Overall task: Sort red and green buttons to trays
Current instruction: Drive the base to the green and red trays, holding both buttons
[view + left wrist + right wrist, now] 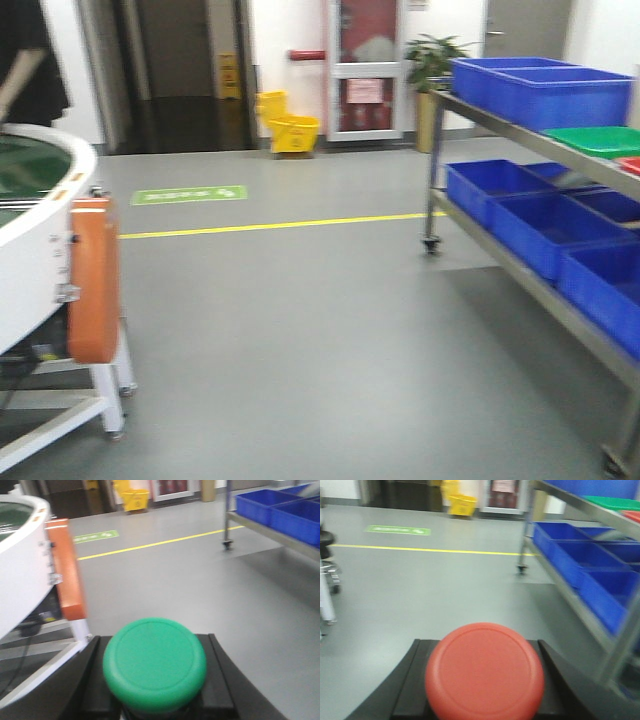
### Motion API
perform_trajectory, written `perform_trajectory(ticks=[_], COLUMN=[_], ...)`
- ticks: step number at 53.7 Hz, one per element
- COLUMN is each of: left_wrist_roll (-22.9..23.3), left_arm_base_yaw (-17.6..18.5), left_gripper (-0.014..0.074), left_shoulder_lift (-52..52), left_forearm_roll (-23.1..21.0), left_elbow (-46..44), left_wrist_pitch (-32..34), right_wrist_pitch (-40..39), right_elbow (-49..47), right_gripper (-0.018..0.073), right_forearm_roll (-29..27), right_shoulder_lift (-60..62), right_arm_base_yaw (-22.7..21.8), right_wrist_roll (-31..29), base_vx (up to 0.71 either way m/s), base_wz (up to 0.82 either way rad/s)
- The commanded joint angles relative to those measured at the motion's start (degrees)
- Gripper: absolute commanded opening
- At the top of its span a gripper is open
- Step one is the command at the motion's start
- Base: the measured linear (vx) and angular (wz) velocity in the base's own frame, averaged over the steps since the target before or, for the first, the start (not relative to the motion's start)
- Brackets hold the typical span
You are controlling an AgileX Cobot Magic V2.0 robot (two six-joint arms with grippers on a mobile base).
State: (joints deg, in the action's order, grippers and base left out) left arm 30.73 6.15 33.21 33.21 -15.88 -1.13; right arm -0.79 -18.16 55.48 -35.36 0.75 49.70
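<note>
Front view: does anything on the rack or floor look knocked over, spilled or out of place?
Nothing stands out. The blue crates sit square on the rack, the green tray lies flat on top, and no spill shows on the floor. Blur could hide small damage.

No lettering is legible: the green floor marking [188, 195] carries white characters too blurred to read, as do the yellow notice [230, 75] by the dark doorway [180, 70] and the pale poster [365, 90] on the glass door [366, 122].
</note>
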Motion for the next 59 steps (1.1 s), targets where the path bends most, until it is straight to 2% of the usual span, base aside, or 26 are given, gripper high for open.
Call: perform_trajectory(ticks=[1, 23, 59], left_wrist_roll=[0.46, 0.46, 0.46], left_arm_base_yaw=[0.34, 0.23, 0.24], left_gripper=[0.0, 0.0, 0.0], left_shoulder_lift=[0.14, 0.14, 0.11], left_forearm_roll=[-0.53, -0.53, -0.53], left_elbow=[-1.63, -1.63, -1.63], left_wrist_pitch=[4.21, 4.21, 4.12], right_wrist_pitch=[-2.9, -2.9, -2.9], right_elbow=[-1.86, -1.86, -1.86], right_gripper=[-0.0008, -0.0008, -0.0008], right_forearm_roll=[0.34, 0.34, 0.34], right_shoulder_lift=[0.09, 0.09, 0.09], right_arm_base_yaw=[-0.28, -0.28, -0.28], right_wrist_roll=[0.21, 0.21, 0.21], base_vx=[0.26, 0.34, 0.53], base_wz=[0.68, 0.38, -0.12])
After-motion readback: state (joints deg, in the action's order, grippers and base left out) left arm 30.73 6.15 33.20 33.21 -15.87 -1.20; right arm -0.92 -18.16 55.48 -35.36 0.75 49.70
